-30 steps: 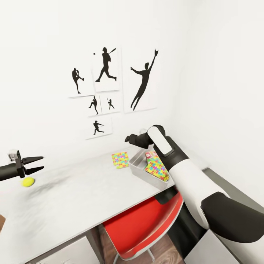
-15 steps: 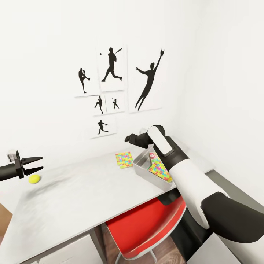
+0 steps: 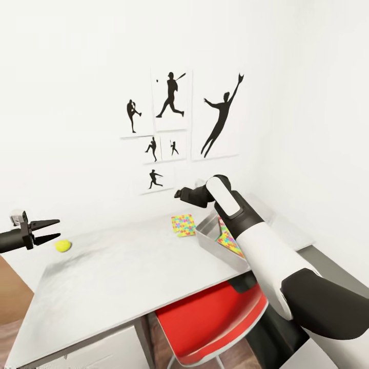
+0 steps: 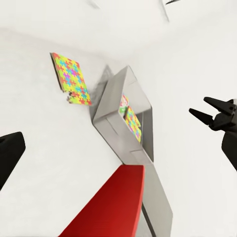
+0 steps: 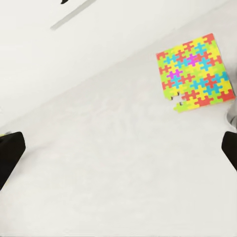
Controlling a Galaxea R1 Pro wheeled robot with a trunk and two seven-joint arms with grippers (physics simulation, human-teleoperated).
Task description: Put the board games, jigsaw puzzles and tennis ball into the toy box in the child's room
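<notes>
The tennis ball lies on the pale grey table near its far left edge. My left gripper hovers open and empty just left of and above it. One jigsaw puzzle lies flat on the table beside the toy box. A second jigsaw puzzle leans inside the box, with a board game's red-edged corner behind it. My right gripper hangs open and empty above the puzzle on the table. The right arm hides part of the box.
A red chair is tucked under the table's front edge below the toy box. White drawers sit under the table's left part. Black silhouette posters hang on the white wall behind. A lower grey surface extends to the right.
The whole head view has shifted, so the table, ball, puzzle and posters slid rightward in the picture. Both arms keep the same pose and both grippers stay open.
</notes>
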